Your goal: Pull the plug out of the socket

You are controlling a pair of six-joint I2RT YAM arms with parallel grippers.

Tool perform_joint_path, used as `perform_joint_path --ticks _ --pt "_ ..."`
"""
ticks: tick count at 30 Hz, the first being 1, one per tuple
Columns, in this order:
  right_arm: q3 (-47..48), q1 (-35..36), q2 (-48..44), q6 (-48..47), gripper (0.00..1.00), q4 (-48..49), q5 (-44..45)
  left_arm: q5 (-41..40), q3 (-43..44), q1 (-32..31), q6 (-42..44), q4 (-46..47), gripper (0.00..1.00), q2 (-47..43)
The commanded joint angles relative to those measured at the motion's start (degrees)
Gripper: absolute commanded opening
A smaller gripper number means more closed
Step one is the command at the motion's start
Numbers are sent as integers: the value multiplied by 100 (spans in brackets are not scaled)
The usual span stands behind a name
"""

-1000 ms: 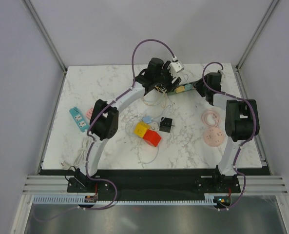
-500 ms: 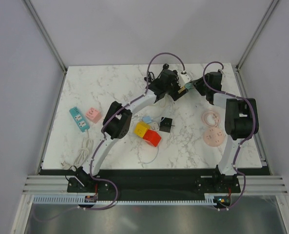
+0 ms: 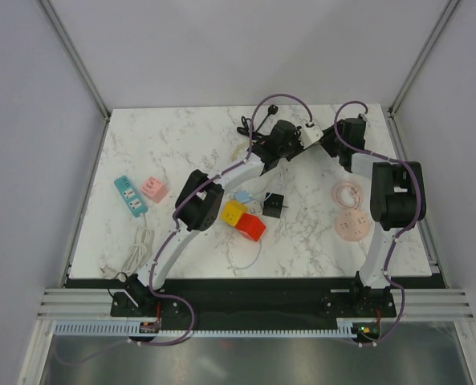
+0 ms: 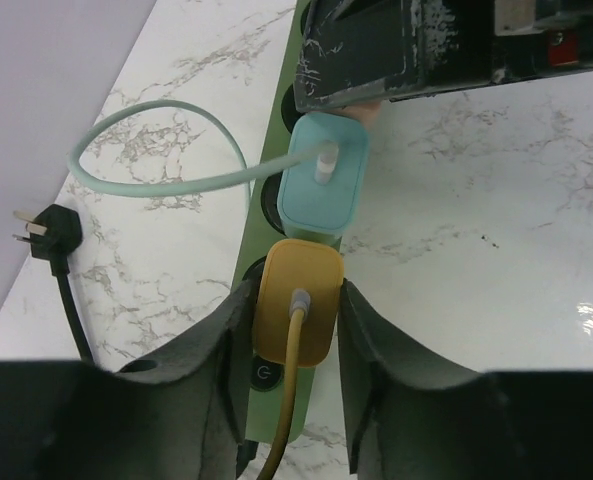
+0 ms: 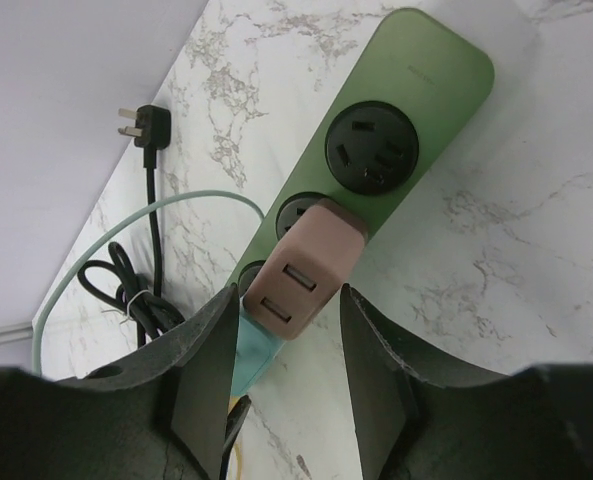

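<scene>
Marble-patterned table [image 3: 181,136] carries spare socket cubes [image 3: 244,220] near its middle. The work is further off, toward the far right corner, where the green power strip [image 5: 416,70] lies flat.

Over the last second the left gripper [image 4: 294,300] came down to the strip with its jaws closing. It has now clamped on the yellow plug [image 4: 311,275], a finger pressed to each side. The plug is still seated in its socket, just beside the power button. The grasp looks made, so only the pull remains.

Beyond it sits a teal plug [image 4: 321,185], then a mauve adapter [image 5: 306,265], which the right gripper [image 5: 286,300] straddles. Whether it pinches the adapter I cannot tell.

Faint lettering at the strip's free end is too small to read, and no brand shows.
</scene>
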Motion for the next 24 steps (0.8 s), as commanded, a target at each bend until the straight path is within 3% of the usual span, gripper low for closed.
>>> perform_joint_path --ticks 1,4,7,10,13,16,24 --pt "32 43 45 61 53 345 -252 -204 368 16 183 254 34 174" --pt "32 34 27 26 57 336 -269 -143 421 16 192 263 26 201" --pt "50 43 27 9 60 328 -278 -28 421 7 210 185 23 192" --pt "102 34 45 -61 63 258 -287 -19 421 -2 184 167 2 166" --pt "129 25 -25 -141 68 117 -252 94 394 -2 0 79 2 52" --pt "15 -229 -157 -185 80 117 -243 279 254 -2 -220 35 2 -168" --pt "-433 -827 -369 -238 93 354 -602 972 148 60 -748 -211 2 -546"
